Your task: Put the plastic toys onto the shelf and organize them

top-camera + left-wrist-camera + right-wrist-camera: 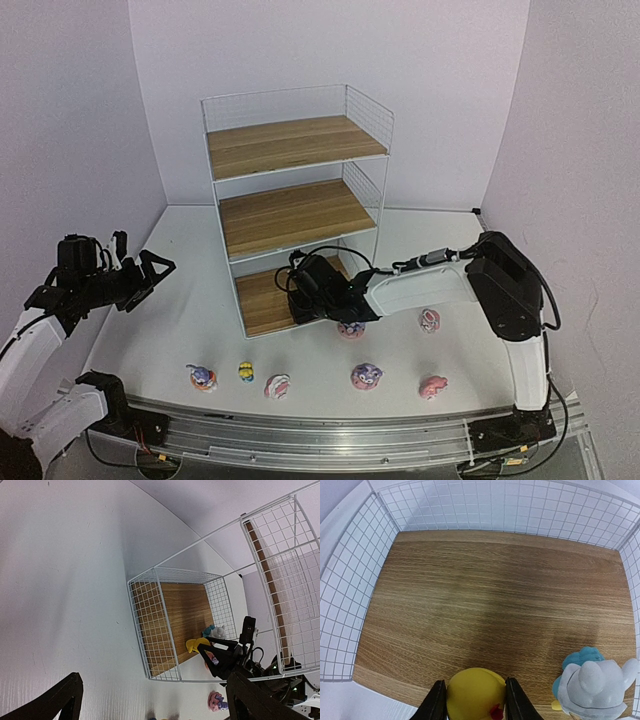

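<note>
Right pincer (pixel 474 702): pinching a yellow toy (pixel 472 692), with one dark finger (pixel 436 705) pressed against each side of it.
Right arm (pixel 420 285): stretches from the near right corner of the table leftward, with its wrist inside the lowest tier of the shelf (pixel 290 215).
Yellow toy, place: at the near edge of the bottom board, about midway along it. Whether it rests on the wood or hangs just above it cannot be told.
White and teal figure (pixel 592 685): stands on the same bottom board at its near right corner, just beside the yellow toy but apart from it.
Shelf: a tall rack with three wood-grain boards in a white wire-grid frame. It stands at the far middle of the white table (pixel 170 320), its open side facing near.
Left pincer (pixel 150 270): spread wide, raised over the left side of the table, well apart from the shelf and pointing toward it.
Near row on the table, left to right: blue and orange figure, small yellow figure (pixel 246 371), pink and white figure (pixel 277 385), purple bunny (pixel 366 376), pink figure (pixel 433 386).
Farther from the near edge: second purple bunny (pixel 351 329) just in front of the shelf, partly under the right arm. A pink and white hatted figure (pixel 429 320) sits to its right.
</note>
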Action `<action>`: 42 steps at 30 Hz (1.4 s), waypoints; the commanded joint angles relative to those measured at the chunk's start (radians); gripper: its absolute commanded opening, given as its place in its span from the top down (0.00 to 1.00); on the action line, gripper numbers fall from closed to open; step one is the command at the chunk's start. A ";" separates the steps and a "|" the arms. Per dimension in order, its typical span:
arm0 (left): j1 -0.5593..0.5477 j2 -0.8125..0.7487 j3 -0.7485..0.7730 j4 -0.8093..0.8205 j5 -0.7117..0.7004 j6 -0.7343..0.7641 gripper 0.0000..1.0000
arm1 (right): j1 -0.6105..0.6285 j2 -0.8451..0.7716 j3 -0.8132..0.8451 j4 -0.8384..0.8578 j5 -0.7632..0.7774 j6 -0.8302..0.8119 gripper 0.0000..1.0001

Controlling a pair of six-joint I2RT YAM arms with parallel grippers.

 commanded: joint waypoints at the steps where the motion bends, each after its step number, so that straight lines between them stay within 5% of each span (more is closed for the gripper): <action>1: 0.004 -0.008 0.016 0.034 0.011 0.011 0.00 | 0.007 0.014 0.029 -0.028 0.023 0.016 0.63; 17: 0.004 -0.011 0.013 0.037 0.011 0.010 0.00 | 0.017 -0.027 0.027 -0.029 0.024 0.013 0.37; 27: 0.004 -0.021 0.022 0.014 -0.017 0.002 0.00 | 0.063 -0.187 -0.081 -0.031 0.037 0.035 0.14; 35: 0.004 0.028 0.047 -0.032 -0.068 -0.034 0.00 | 0.187 -0.311 -0.195 -0.073 0.024 0.147 0.09; 42: 0.004 0.079 0.064 -0.067 -0.050 -0.032 0.00 | 0.315 -0.260 -0.088 -0.160 0.039 0.217 0.11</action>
